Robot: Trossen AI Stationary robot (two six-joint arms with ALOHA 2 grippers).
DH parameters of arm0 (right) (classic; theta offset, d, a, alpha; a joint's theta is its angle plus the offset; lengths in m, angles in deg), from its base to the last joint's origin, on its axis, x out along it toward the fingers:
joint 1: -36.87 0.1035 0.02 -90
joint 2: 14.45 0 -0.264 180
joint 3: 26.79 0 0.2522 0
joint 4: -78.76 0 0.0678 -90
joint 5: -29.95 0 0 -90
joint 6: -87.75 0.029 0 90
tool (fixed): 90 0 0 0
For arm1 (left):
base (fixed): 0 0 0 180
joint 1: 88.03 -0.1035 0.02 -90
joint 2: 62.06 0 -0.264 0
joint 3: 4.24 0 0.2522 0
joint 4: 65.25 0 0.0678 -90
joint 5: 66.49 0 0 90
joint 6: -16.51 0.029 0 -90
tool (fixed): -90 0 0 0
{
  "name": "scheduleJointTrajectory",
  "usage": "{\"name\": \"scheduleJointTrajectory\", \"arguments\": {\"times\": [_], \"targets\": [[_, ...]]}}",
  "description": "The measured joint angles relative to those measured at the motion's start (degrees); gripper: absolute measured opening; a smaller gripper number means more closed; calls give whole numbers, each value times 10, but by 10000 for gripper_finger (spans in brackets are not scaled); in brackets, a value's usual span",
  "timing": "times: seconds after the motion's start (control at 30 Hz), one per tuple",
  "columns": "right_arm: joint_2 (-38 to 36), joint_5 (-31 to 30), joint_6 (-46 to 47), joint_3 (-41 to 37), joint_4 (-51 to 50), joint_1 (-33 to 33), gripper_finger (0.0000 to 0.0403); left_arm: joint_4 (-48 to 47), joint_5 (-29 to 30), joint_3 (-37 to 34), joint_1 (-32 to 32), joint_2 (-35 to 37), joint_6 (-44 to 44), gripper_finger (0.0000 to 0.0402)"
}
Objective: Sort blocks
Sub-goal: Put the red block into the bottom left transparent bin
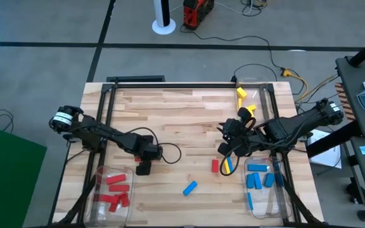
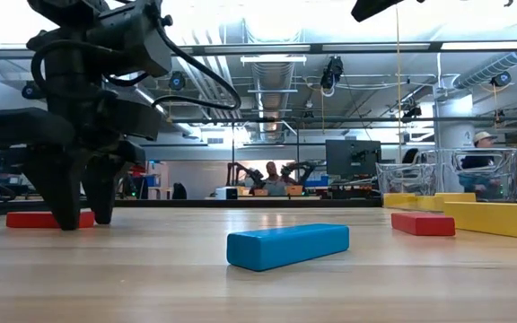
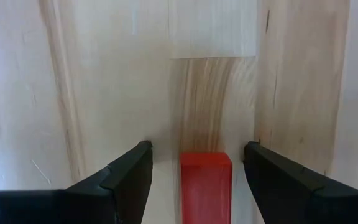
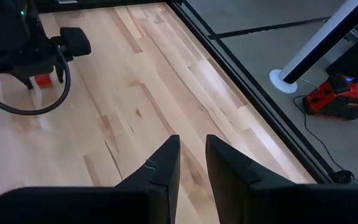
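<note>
Between our left end effector's parted fingers, a small red rectangular block lies flat on the wooden desk, long axis along the fingers.

Several blocks loose mid-table between bins of blocks at both near corners.

red block cut off at left wrist frame edge; left gripper hides it from above.
</note>
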State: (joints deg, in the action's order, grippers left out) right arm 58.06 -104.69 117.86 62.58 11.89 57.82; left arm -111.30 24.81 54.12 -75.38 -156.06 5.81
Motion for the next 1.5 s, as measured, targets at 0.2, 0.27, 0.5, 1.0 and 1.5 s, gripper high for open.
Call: {"name": "scheduleJointTrajectory", "arguments": {"times": [0.2,0.27,0.5,1.0,1.5], "targets": [[0,0,0,0,1,0,60,1,0,-3,0,14,-2,231],[0,0,0,0,1,0,57,-2,-1,-3,0,19,-3,228],[0,0,-1,0,1,0,54,-5,-2,-3,0,23,-3,142],[0,0,-3,0,0,0,56,-27,-7,62,0,21,24,83],[0,0,-15,0,-1,0,49,-270,-19,280,2,41,64,89]]}}
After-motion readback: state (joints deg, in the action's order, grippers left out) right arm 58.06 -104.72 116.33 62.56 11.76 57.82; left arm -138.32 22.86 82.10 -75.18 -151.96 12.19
